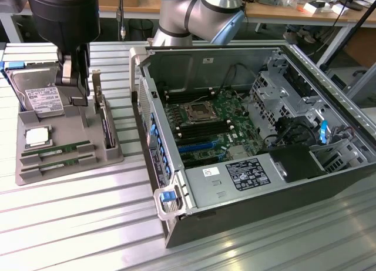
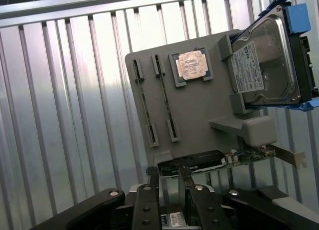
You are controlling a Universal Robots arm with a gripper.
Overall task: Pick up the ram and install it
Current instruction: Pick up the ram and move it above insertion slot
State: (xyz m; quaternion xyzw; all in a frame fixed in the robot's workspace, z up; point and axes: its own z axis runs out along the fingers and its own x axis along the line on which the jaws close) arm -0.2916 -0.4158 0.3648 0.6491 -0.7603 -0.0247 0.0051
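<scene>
Starting at the exterior view's left, a gray tray [image 1: 67, 133] sits on the ribbed metal table [image 1: 76, 224]. The tray has a shaped spot for each part. I think that is so every part stays put and is easy to find.

At the tray's far end a hard drive [image 1: 40, 97] leans in its holder. Just in front of it a square silver chip [image 1: 36, 136] lies flat. Nearer the camera lies the ram [image 1: 57, 149]: two thin green sticks side by side, each in its own groove. They stand on edge with their top edges free, which looks good for a pinch from above. Neither stick has been lifted yet.

The gripper [image 1: 74, 83] hangs over the far part of the tray, near the hard drive and well apart from the ram. Its fingers are spread and hold nothing. The wrist view shows the same: the gap at the gripper [image 2: 168, 174] is bare.

A bigger card [image 1: 107, 127] stands on its edge at the tray's right side.

Further right, the computer case [image 1: 264, 206] lies on its side with its cover off. That turns the green board [image 1: 235, 130] face up, likely so a claw can reach in from above. The long dark slots [image 1: 200, 129] beside the square socket [image 1: 195, 111] look empty. A metal cage [image 1: 276, 83] and some cables fill the case's right end.
</scene>
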